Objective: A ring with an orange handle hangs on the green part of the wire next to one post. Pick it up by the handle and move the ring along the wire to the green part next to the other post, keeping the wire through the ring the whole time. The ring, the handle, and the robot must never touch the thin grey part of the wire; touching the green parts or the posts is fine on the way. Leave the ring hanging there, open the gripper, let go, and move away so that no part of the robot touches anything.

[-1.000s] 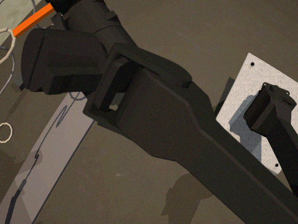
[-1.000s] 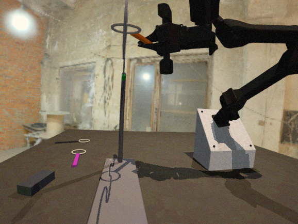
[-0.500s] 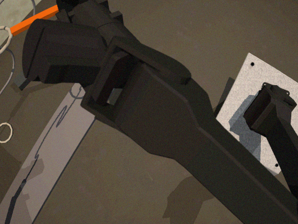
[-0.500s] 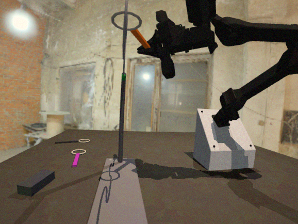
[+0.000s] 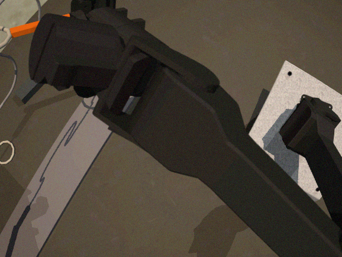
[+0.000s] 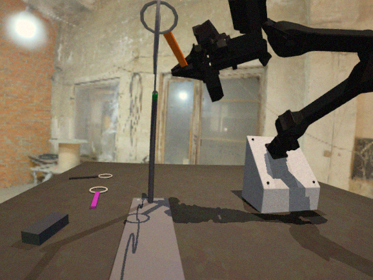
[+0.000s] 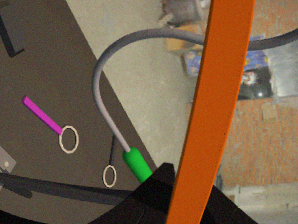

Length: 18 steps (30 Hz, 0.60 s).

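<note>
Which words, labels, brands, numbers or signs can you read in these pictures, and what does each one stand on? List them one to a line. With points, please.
There are none to read.
Orange handle [image 5: 25, 29] [image 6: 175, 49] [image 7: 214, 110]: no lettering to be made out.
White base block [image 5: 310, 86] [image 6: 292, 197]: only dark round dots, no writing.
Dark block [image 5: 28, 89] [image 6: 45, 229]: no text visible.
Blue patterned thing in the background [image 7: 194, 62]: too blurred to tell whether it bears words.

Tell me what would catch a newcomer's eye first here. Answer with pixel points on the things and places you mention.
Probably the bright orange handle [image 5: 25, 29] [image 6: 175, 48] [image 7: 212, 110], slanting up from the black gripper [image 6: 179, 70] to a ring [image 6: 142, 16] around the wire in the exterior view. Next, likely the magenta handle [image 6: 95, 200] [image 7: 42, 115] of another ring, lying on the tabletop left of the post [image 6: 152, 148].
</note>
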### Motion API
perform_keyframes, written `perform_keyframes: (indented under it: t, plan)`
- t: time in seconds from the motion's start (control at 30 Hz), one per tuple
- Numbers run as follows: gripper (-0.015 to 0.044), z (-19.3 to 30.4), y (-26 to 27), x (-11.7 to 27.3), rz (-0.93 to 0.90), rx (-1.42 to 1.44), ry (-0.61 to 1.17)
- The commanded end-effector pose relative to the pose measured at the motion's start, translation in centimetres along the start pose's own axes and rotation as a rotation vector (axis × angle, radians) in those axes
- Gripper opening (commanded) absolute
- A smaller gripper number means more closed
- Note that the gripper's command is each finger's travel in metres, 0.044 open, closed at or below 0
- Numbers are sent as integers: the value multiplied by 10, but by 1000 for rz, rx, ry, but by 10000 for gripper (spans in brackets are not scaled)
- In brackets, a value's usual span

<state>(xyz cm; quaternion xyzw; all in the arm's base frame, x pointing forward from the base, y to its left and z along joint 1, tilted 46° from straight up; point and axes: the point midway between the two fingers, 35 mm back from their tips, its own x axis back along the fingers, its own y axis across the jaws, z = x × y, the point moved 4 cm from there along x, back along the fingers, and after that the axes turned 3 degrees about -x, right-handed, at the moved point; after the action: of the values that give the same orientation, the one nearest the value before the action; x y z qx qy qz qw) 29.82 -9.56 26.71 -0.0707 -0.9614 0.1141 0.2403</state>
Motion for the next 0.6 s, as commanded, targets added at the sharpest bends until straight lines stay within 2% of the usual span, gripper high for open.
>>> perform_keyframes:
  t: [0.0,0.57]
  plan:
    - [-150,1,5,-1,-49,-91,-4]
    - [-150,0,23,-2,-223,-402,-35]
